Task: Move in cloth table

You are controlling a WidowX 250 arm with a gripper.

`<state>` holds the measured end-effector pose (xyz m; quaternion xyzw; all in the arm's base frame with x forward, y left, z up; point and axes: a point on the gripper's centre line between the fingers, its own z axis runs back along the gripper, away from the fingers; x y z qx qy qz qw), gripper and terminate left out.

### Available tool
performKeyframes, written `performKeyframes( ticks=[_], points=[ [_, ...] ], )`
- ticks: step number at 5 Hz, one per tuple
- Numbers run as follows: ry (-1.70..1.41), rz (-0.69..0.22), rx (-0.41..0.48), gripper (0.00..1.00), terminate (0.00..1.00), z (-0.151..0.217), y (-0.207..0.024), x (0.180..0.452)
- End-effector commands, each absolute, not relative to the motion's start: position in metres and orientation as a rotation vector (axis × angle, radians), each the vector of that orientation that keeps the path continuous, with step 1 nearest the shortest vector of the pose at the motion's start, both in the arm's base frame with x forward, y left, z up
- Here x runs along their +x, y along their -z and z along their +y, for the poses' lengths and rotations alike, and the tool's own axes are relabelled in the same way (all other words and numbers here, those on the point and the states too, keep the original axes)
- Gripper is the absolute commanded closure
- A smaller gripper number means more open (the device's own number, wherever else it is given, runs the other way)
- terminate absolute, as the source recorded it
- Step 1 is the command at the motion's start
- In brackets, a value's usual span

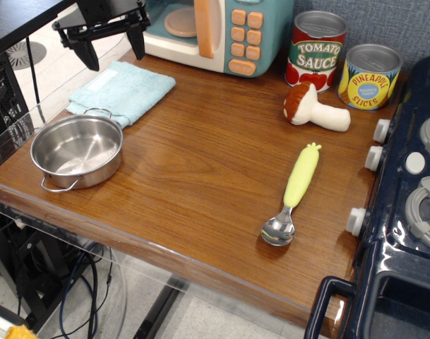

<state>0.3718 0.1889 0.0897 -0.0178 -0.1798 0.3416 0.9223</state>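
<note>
Light blue is being shown by the cloth (121, 90); brown wood grain by the table (200, 162); silver by the pot (77, 150); yellow-green by the spoon handle (301, 174); red and yellow by the cans (315, 49); black by the gripper (110, 44).

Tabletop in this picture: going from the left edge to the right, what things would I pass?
Steel pot → light blue cloth → spoon with a yellow-green handle → plush mushroom → pineapple can → dark blue toy stove.

Grey fabric wall (384, 18); pale floor (52, 49).
</note>
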Motion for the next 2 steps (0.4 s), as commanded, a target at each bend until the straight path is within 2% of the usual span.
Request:
performKeyframes(
  ticks=[1, 2],
  points=[
    [-0.692, -0.441, -0.025, 0.00, 0.00, 0.1885, -0.1212, 0.3688],
    [-0.692, -0.441, -0.025, 0.00, 1.00, 0.1885, -0.1212, 0.3688]
  ],
)
